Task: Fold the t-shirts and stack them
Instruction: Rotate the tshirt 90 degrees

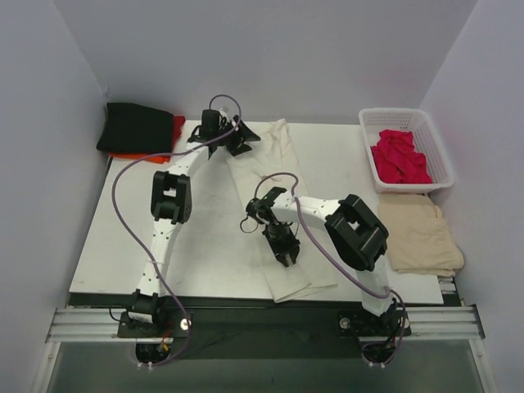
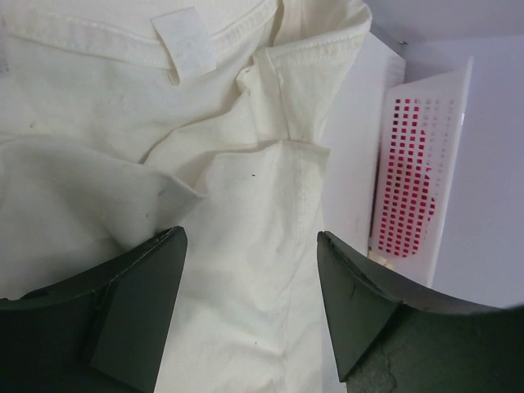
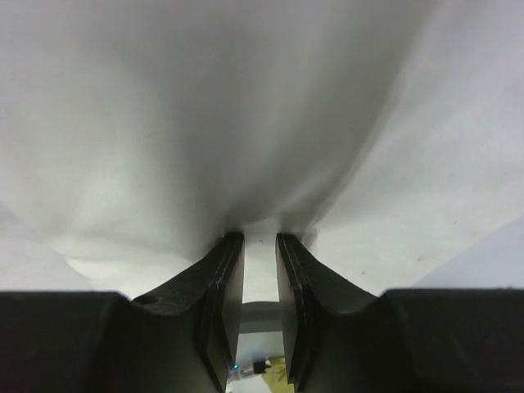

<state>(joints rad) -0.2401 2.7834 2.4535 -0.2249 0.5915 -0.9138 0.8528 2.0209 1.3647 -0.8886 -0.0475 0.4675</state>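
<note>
White plastic lattice basket [image 1: 393, 113] at the far right of the table [image 1: 213, 254] holds 1 crimson t-shirt [image 1: 399, 157], crumpled. The left wrist view shows its red through the basket's holes. There is 1 basket, and 5 t-shirts are in view.

The largest, the cream-white t-shirt [image 1: 274, 155], lies folded into a long strip down the middle of the table, running from the far edge toward the near one. Just beside the basket, on its near side, lies 1 folded tan cloth [image 1: 419, 233]. In the far left corner, 1 folded black t-shirt [image 1: 135, 127] sits on 1 red and 1 orange t-shirt [image 1: 177, 129], whose edges show beneath it.

The 2 arms are both over the cream-white strip. The left claw [image 1: 239, 137] is at its far end, above the collar and its sewn label [image 2: 187, 41]. Its fingers are spread wide, with cloth beneath them and nothing gripped. The right claw [image 1: 284, 250] is at the near part of the strip. Its fingers are drawn almost together, pinching a puckered ridge of the cream-white cloth at their tips.
</note>
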